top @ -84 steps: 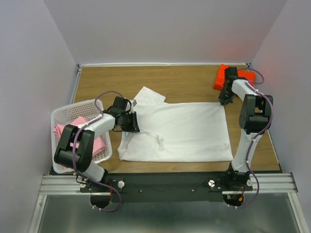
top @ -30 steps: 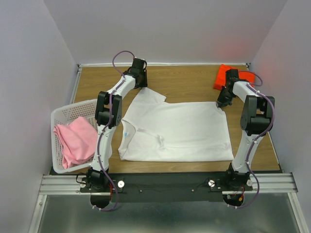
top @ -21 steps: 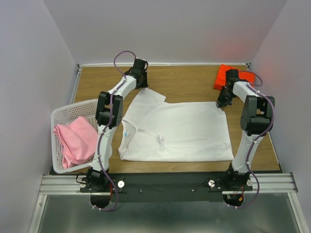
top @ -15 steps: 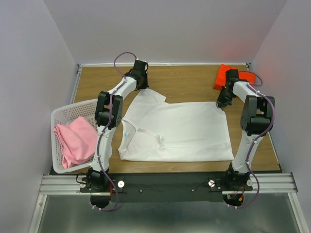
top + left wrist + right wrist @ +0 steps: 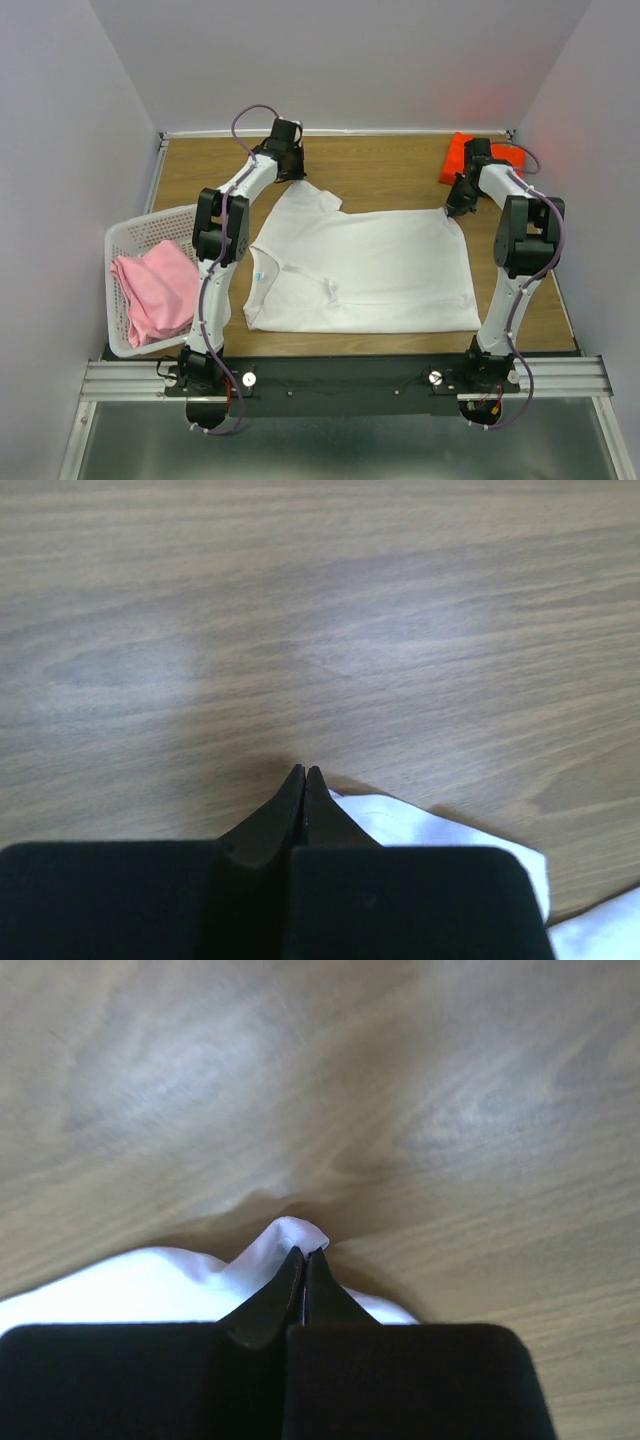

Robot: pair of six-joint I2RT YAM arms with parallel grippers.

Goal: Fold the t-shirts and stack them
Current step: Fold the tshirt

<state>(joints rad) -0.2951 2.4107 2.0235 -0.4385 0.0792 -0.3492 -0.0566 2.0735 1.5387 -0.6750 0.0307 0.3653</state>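
The white t-shirt (image 5: 370, 265) lies spread flat on the wooden table, one sleeve pointing to the far left. My left gripper (image 5: 294, 176) is shut at that sleeve's tip. In the left wrist view its jaws (image 5: 304, 770) are closed, and the white cloth (image 5: 430, 825) comes out from against the right finger. My right gripper (image 5: 455, 210) is shut on the shirt's far right corner. The right wrist view shows the cloth (image 5: 290, 1232) tented up at the closed tips (image 5: 305, 1251). The orange-red t-shirt (image 5: 456, 160) lies folded at the back right. The pink t-shirt (image 5: 155, 290) is bunched in the basket.
A white lattice basket (image 5: 150, 222) stands at the table's left edge, beside the left arm. The table (image 5: 390, 165) has walls behind and on both sides. The orange-red shirt lies right behind the right arm's wrist.
My left gripper has left the shirt's near left side by the basket and gone to the far sleeve tip. Over the last second both grippers have barely moved.
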